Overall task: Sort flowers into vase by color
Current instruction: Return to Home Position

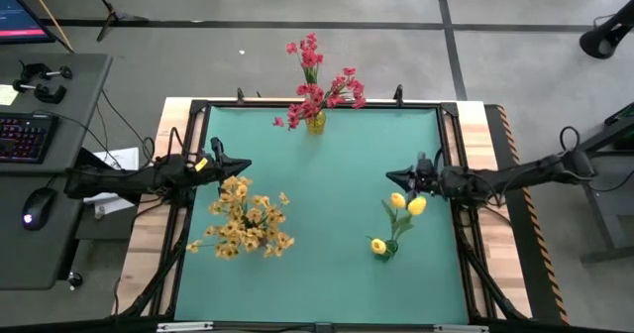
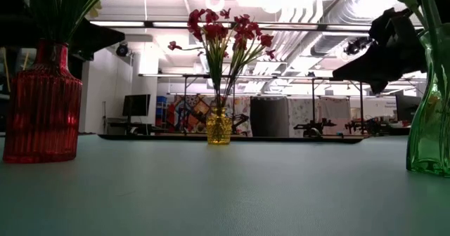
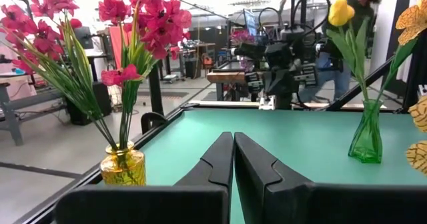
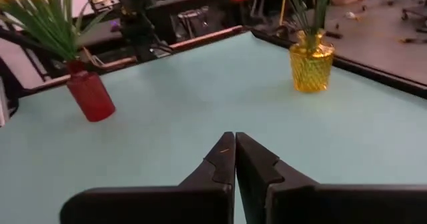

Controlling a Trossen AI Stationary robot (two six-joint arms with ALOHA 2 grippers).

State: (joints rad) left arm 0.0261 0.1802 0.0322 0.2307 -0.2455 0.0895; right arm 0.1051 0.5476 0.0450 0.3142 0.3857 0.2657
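Red-pink flowers (image 1: 319,80) stand in a yellow glass vase (image 1: 315,123) at the table's far edge, stems down in it. Orange-yellow flowers (image 1: 246,220) fill a red ribbed vase (image 2: 41,109) on the left. Yellow tulip buds (image 1: 406,203) stand in a green glass vase (image 3: 366,139) on the right. My left gripper (image 1: 241,163) hovers shut just beyond the orange-yellow blossoms. My right gripper (image 1: 392,177) hovers shut by the yellow buds. Neither holds anything.
The green mat (image 1: 327,264) is bare across its middle and near side. A black frame rims the table (image 1: 188,110). A desk with keyboard and mouse (image 1: 38,206) lies to the left. A person stands in the room beyond the right arm (image 3: 357,4).
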